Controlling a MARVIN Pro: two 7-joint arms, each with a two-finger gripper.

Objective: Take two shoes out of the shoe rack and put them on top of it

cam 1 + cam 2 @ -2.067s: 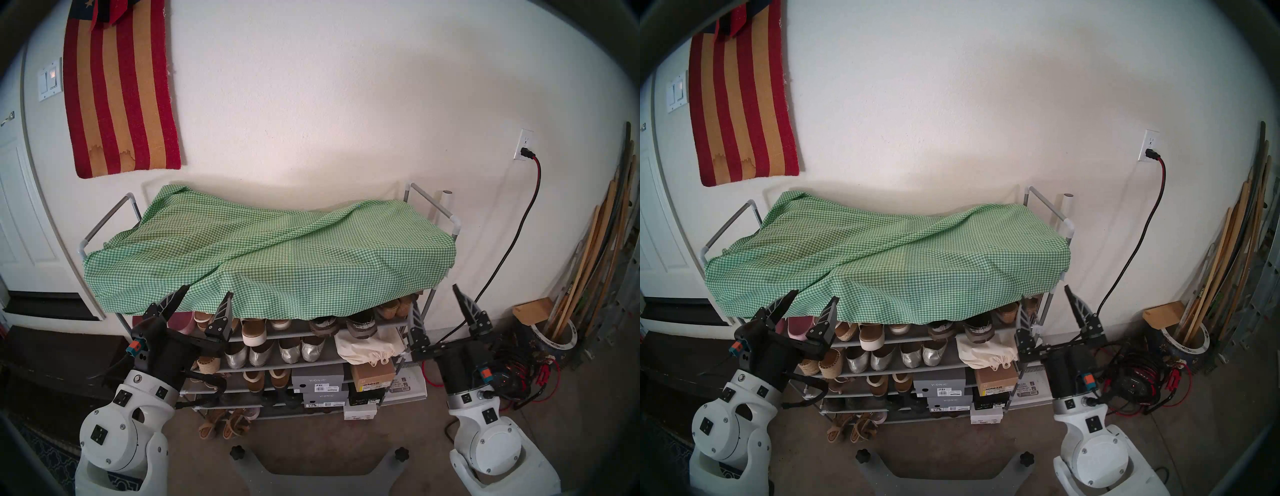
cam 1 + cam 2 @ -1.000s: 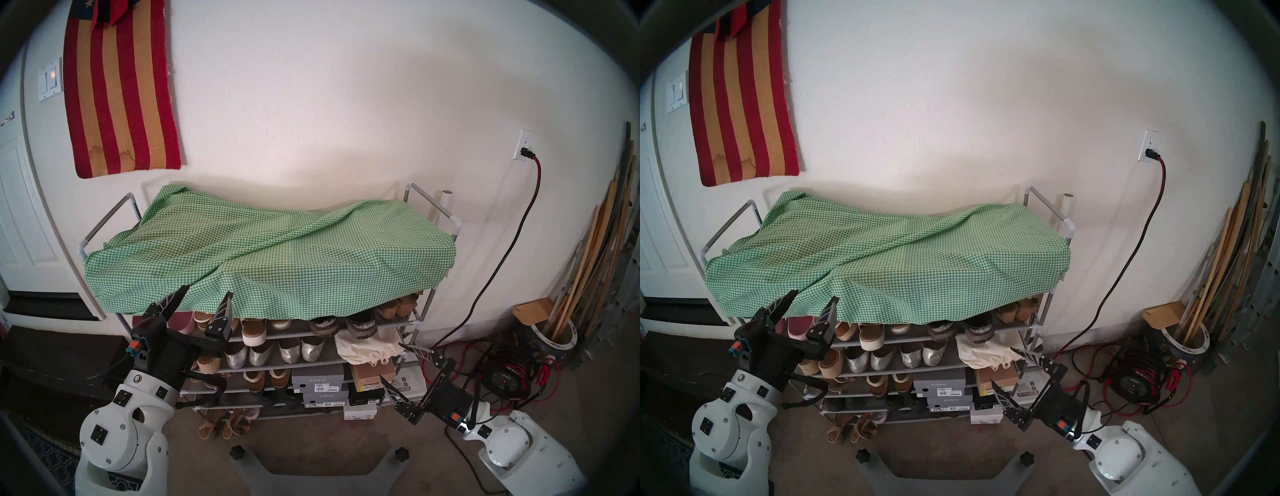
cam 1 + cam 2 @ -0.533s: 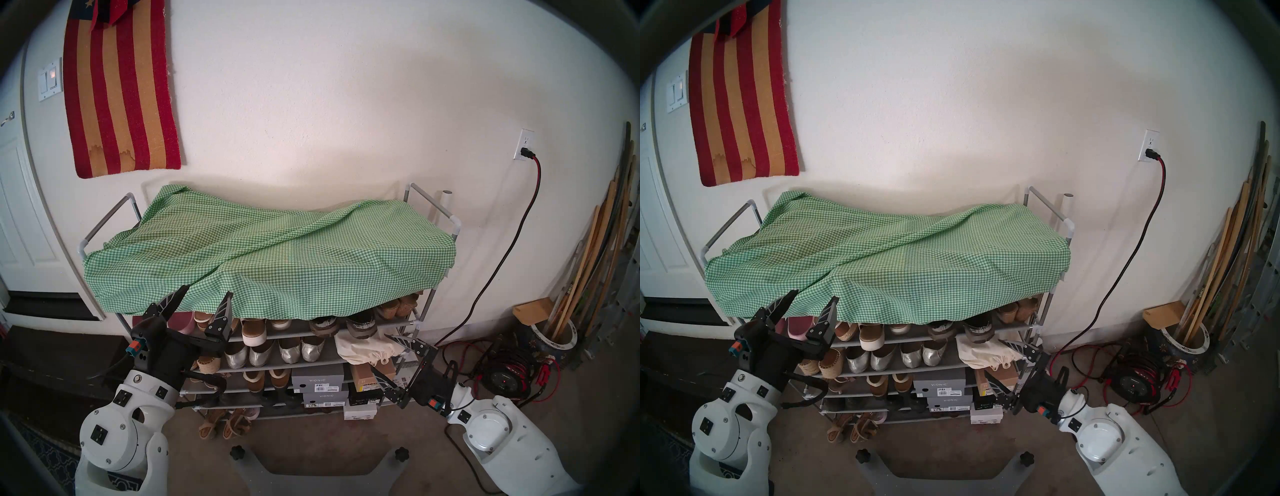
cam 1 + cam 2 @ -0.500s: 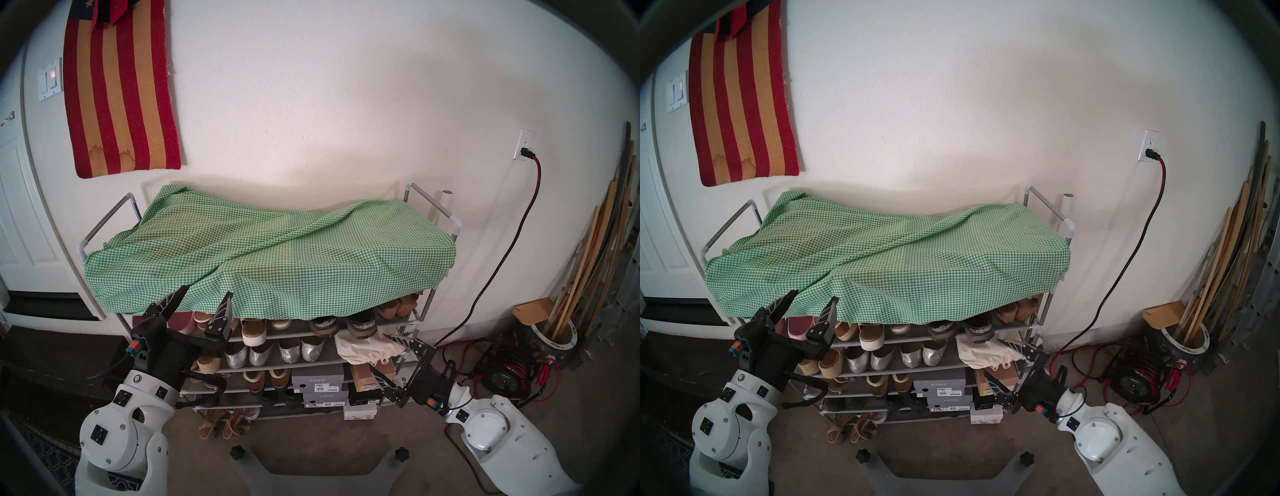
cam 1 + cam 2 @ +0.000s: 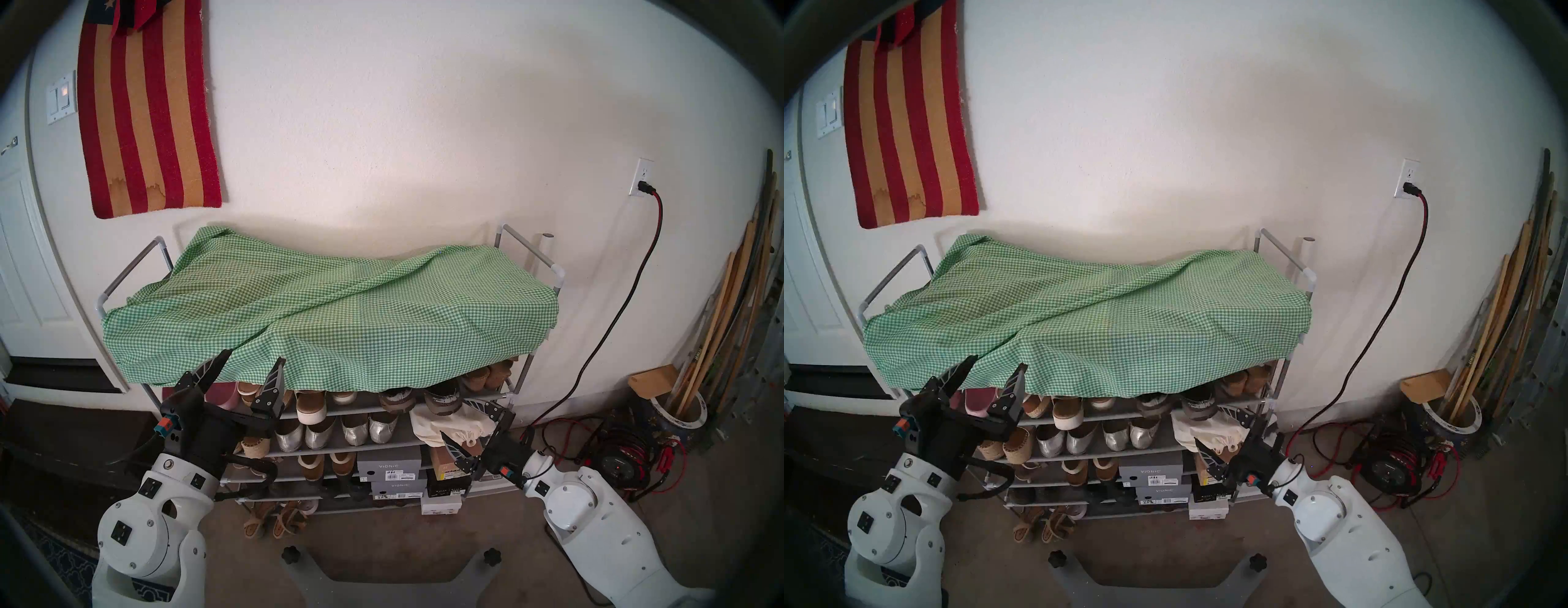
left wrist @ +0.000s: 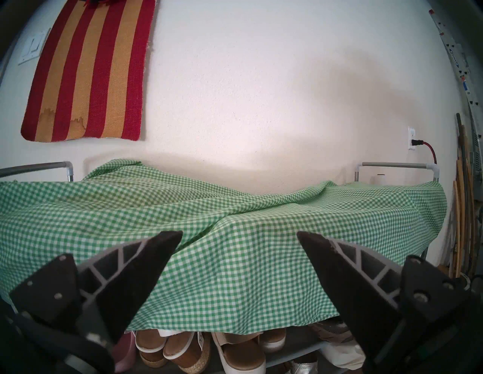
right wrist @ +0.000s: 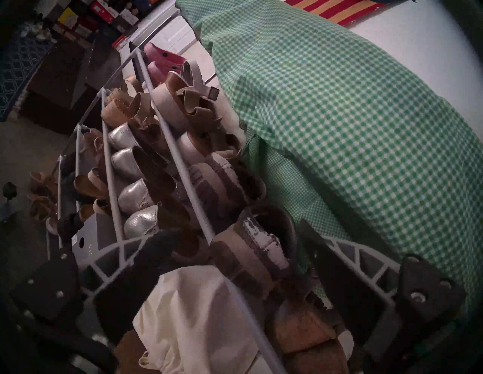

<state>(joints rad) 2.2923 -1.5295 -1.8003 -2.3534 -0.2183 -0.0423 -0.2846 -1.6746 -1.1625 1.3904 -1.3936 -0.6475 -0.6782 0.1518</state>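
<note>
The shoe rack (image 5: 528, 254) of grey tubes stands against the wall, its top covered by a green-white gingham cloth (image 5: 331, 314). Two dark brown clogs (image 5: 396, 399) (image 5: 441, 401) with white-scuffed heels sit side by side on the shelf just under the cloth, right of centre. My right gripper (image 5: 454, 417) is open, turned on its side, right in front of the right clog's heel (image 7: 258, 245). The fingers straddle it without touching in the right wrist view (image 7: 236, 228). My left gripper (image 5: 253, 356) is open and empty at the cloth's front-left edge (image 6: 236, 232).
A cream cloth bag (image 5: 449, 424) lies just below the right clog, under my right gripper. Silver flats (image 5: 335, 431), tan wedges and shoe boxes (image 5: 390, 463) fill the lower shelves. A cable reel (image 5: 623, 458) and leaning wood slats (image 5: 721, 318) stand to the right.
My right arm dropped from upright beside the rack, turned its gripper sideways, and moved left to the right clog's heel. The left arm has not moved.
</note>
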